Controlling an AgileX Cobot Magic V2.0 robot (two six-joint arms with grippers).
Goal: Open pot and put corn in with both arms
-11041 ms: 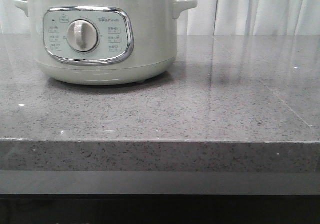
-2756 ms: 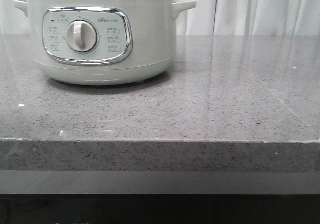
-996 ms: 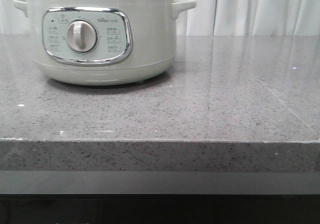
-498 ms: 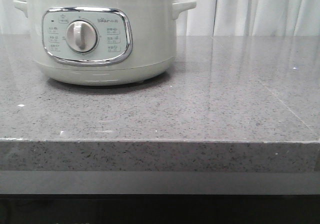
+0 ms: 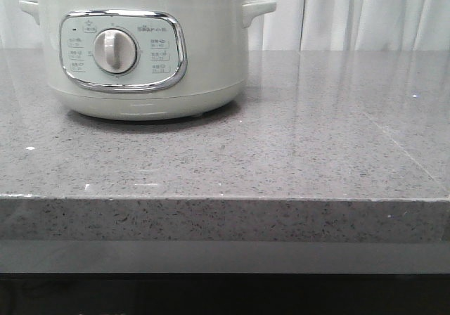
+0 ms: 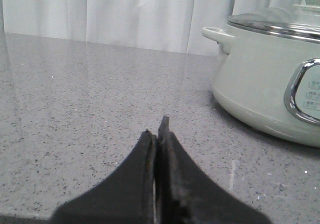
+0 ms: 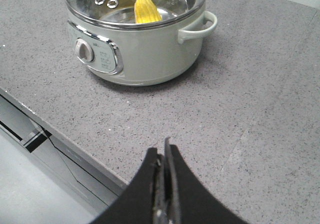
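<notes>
Pot (image 5: 144, 55) stands on the counter (image 5: 295, 146), lid (image 7: 135, 6) on. Corn (image 7: 146, 10) lies inside, visible through the glass. Left gripper (image 6: 157, 134) is pinched closed and empty, beside the pot; right gripper (image 7: 165, 156) likewise closed and empty, well apart. Judged: pot heavy, best taken by its side handles; lid fragile and slick; corn light and firm. No obstructions seen.
</notes>
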